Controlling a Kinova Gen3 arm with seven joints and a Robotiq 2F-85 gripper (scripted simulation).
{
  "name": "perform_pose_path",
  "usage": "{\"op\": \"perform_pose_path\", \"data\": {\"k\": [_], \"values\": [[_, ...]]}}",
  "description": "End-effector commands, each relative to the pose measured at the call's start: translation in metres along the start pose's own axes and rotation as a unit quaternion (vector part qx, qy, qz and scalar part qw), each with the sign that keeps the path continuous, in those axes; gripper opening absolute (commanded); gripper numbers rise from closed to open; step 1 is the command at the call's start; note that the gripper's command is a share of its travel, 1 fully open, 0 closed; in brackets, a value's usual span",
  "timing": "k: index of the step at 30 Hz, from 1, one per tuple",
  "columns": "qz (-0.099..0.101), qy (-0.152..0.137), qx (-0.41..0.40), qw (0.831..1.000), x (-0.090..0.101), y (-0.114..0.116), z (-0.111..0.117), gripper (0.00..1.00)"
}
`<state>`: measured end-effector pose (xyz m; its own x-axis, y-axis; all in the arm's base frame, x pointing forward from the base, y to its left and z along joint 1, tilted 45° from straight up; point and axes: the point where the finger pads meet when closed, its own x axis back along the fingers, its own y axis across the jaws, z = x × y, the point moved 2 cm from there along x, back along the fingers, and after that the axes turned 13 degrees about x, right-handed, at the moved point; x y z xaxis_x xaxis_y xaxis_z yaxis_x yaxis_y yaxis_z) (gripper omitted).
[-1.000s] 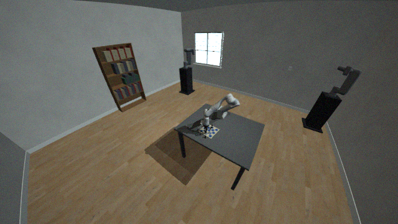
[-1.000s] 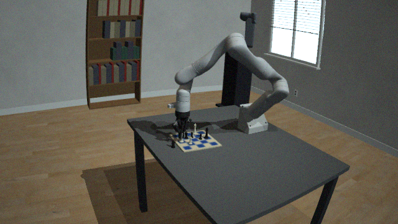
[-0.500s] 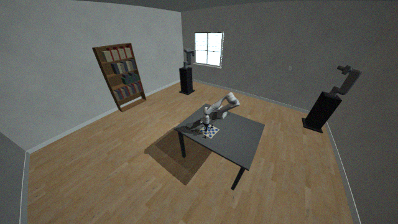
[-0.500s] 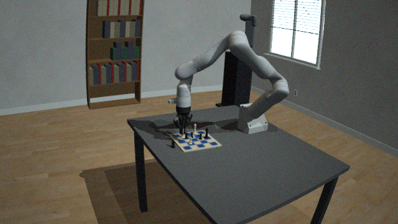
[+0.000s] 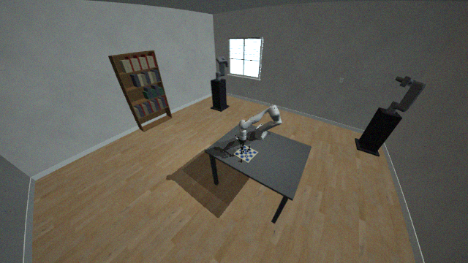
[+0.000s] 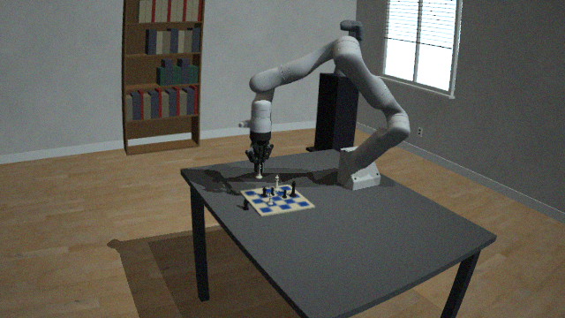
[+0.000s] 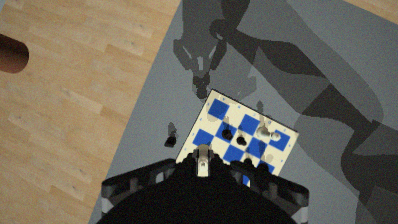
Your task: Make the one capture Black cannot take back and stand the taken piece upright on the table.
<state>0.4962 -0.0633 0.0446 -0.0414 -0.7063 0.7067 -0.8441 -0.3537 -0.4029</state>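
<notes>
In the top view, a white jointed robot arm [image 5: 274, 115] [image 6: 349, 50] reaches over a dark grey rectangular worktop [image 5: 281, 153] [image 6: 375, 247] [image 7: 135, 142]. Its black two-finger end effector [image 5: 242, 145] [image 6: 259, 170] [image 7: 203, 156] is above a blue-and-cream chequered board [image 5: 248, 159] [image 6: 284, 207] [image 7: 218, 109]; the pieces are too small there to tell one from another.

In the exterior view, the end effector points down with its fingers pinching a white chess piece [image 6: 259, 176] [image 7: 202, 167], whose pale base shows below the tips. A small black chess piece [image 6: 245, 205] [image 7: 170, 141] stands upright on the worktop, just beside the board. On the board are a tall white piece [image 6: 276, 181], a smaller white piece [image 6: 270, 200], a tall black piece [image 6: 293, 189] and three shorter black ones, all upright.

In the wrist view, the pale piece sits between the fingers, in front of the board from this angle. The small black piece is off the board, near its edge. Two dark pieces show on the board, while the end effector hides the near part. The squares' letters and digits are too blurred to read.

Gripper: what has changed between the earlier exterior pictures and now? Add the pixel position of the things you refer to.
The gripper [image 5: 242, 146] [image 6: 259, 170] [image 7: 203, 156] has risen from low over the chessboard [image 5: 248, 159] [image 6: 284, 207] [image 7: 218, 109], carrying a white chess piece [image 6: 259, 176] [image 7: 202, 167] up with it, shut between its fingers. No release shows. The board and the black piece beside it [image 5: 240, 161] [image 6: 245, 206] [image 7: 171, 141] stayed put.
</notes>
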Motion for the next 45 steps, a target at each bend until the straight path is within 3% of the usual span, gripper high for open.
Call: {"op": "perform_pose_path", "data": {"k": [1, 15, 21, 27, 36, 38, 45], "values": [[0.003, 0.004, 0.001, 1.000, 0.005, -0.001, 0.001, 0.00], [0.002, 0.004, 0.013, 1.000, 0.005, -0.002, 0.001, 0.00], [0.002, 0.003, 0.044, 0.999, 0.005, -0.003, -0.001, 0.00], [0.002, 0.002, 0.127, 0.992, 0.005, -0.006, -0.006, 0.00], [0.001, 0.002, 0.303, 0.953, 0.004, -0.014, -0.016, 0.00], [0.001, 0.002, 0.303, 0.953, 0.004, -0.014, -0.016, 0.00], [0.001, 0.003, 0.429, 0.903, 0.005, -0.021, -0.023, 0.00]]}}
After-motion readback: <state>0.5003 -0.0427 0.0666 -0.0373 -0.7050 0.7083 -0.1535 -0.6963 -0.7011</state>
